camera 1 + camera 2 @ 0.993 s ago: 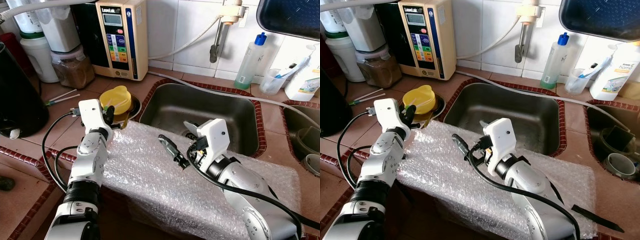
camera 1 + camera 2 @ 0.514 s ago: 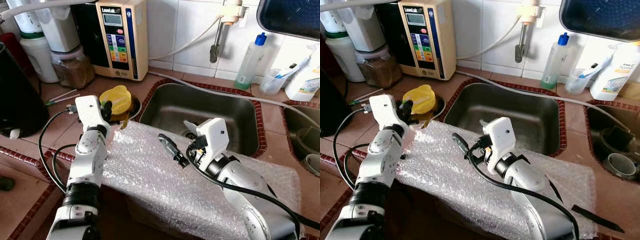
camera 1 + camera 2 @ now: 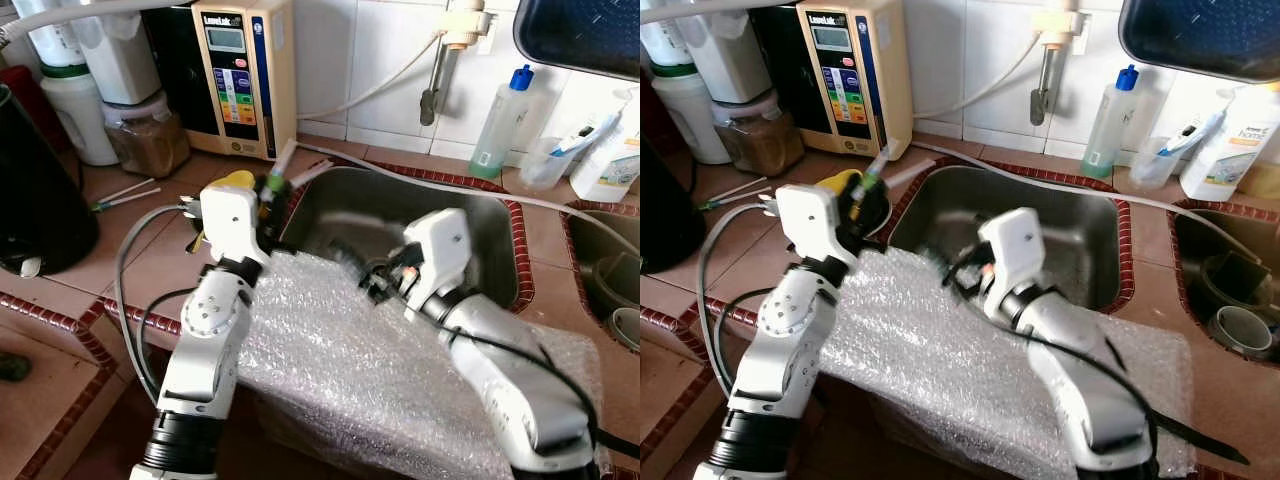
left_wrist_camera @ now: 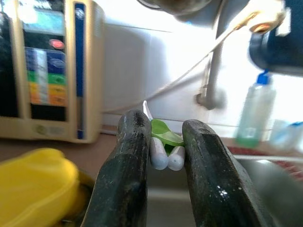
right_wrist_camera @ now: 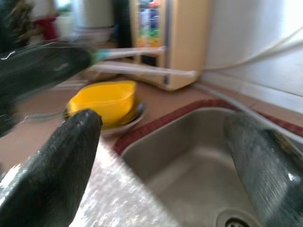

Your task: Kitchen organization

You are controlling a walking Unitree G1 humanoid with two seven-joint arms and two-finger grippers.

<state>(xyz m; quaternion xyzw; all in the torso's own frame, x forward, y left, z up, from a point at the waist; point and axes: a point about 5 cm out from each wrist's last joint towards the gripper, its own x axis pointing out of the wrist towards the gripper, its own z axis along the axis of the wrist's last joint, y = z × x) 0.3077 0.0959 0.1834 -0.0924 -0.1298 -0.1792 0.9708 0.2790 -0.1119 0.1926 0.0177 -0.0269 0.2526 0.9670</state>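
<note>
Your left wrist view resolves two white sticks pinched in the left claw [image 4: 163, 189] beside the sink [image 3: 480, 240]; right claw [image 5: 161, 156] gapes wide, empty.

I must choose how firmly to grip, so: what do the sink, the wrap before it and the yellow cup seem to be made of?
Sink: looks like brushed stainless steel, grey with a dull sheen.
Wrap: clear plastic bubble wrap, showing rows of small bubbles.
Cup: probably plastic, being opaque, evenly yellow and smooth.

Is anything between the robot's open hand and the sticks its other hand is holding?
Nothing visible. The right gripper, fingers spread, faces the two white sticks pinched in the left gripper above the sink's left edge; open air lies between them.
</note>
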